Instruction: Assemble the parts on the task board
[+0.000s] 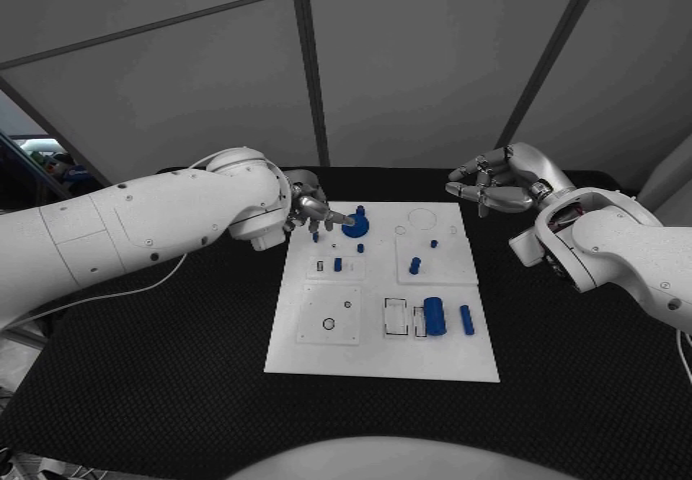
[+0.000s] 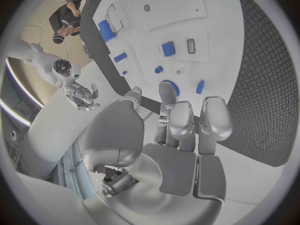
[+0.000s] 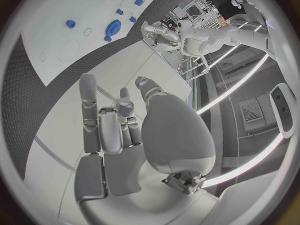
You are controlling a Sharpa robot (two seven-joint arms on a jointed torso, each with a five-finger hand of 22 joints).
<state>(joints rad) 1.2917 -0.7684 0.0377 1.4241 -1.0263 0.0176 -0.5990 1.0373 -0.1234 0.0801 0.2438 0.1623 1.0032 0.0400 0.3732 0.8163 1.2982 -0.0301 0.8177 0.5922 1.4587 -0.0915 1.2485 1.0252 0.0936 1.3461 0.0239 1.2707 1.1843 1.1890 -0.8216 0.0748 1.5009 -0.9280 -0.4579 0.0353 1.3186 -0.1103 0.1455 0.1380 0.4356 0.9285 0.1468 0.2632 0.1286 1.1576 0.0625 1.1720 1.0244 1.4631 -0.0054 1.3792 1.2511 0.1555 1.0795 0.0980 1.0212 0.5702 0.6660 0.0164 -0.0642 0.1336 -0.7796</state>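
Several small blue plastic parts (image 1: 414, 265) are scattered across the flat white rectangular task board (image 1: 325, 362) on my black tabletop (image 1: 144, 400), and I judge the assembly to be at an early or middling stage. My silver left hand (image 1: 307, 213) reaches in over the board's far left corner, one finger (image 2: 180, 120) stretched out over the round blue disc-shaped part (image 1: 356, 226) and the others bent down; their tips are still well above the disc. A short blue peg (image 1: 338, 265) stands in the small square plate near the board's middle, which looks seated to me. On the near side, the thick blue cylinder (image 1: 434, 315) lies just beside an empty rectangular recess, with the slim blue bar (image 1: 467, 319) close by on its other side; both seem still to be placed. The circular outline at the far right of the board is bare. My silver right hand (image 1: 498, 185) hovers off the board's far right corner, fingers loosely curled and holding nothing. Most of the fitting, as I read it, remains ahead.
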